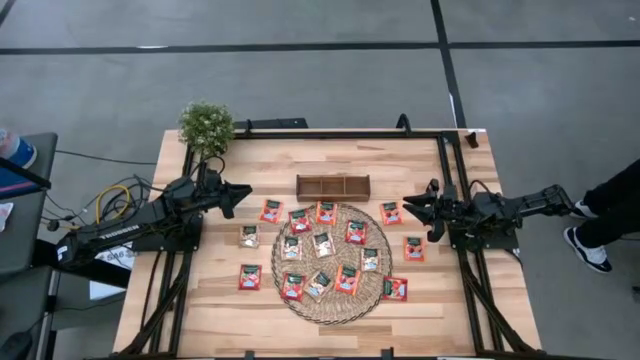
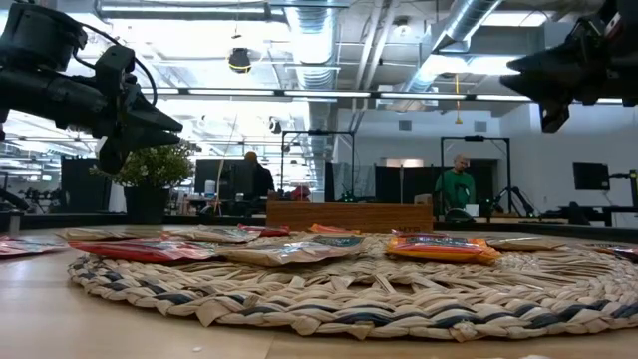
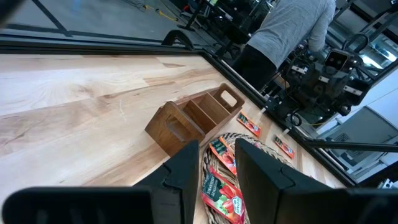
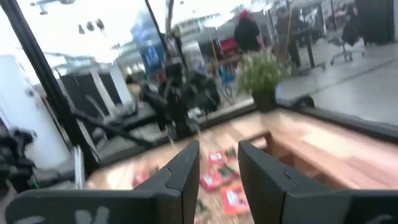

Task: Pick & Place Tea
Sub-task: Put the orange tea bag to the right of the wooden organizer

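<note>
Jaws of both arms stand parted and empty above the wooden table, people beyond.

White lettering "TROSSEN" along the left arm beside the potted plant, a second white line lower on that arm too small to read, print on the tea sachets illegible

Grey floor, maybe concrete; ceiling ducts

Wooden tray (three compartments) beside tea sachets.
</note>
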### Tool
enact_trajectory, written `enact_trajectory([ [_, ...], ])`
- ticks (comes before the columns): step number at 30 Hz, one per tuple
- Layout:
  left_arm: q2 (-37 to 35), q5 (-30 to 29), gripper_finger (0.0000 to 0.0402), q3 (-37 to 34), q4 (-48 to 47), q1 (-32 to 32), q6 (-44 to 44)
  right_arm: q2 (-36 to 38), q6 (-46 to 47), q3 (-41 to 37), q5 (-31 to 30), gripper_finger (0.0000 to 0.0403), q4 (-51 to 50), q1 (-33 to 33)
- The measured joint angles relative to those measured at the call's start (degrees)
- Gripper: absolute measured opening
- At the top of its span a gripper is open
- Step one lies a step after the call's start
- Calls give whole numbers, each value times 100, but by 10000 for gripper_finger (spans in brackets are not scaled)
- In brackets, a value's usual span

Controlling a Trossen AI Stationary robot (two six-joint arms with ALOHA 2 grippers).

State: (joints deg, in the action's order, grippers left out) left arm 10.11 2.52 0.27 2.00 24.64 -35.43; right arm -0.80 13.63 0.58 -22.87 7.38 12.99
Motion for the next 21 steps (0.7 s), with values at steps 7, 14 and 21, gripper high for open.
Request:
enact_trajectory([
  [7,1,0,95,0,0,0,-1,0,-4,2,-495,103,748,-2],
  [14,1,0,95,1,0,-1,0,0,-20,7,-630,103,982,-2],
  [21,1,-40,95,1,-2,-2,1,0,-66,160,-887,103,715,-2],
])
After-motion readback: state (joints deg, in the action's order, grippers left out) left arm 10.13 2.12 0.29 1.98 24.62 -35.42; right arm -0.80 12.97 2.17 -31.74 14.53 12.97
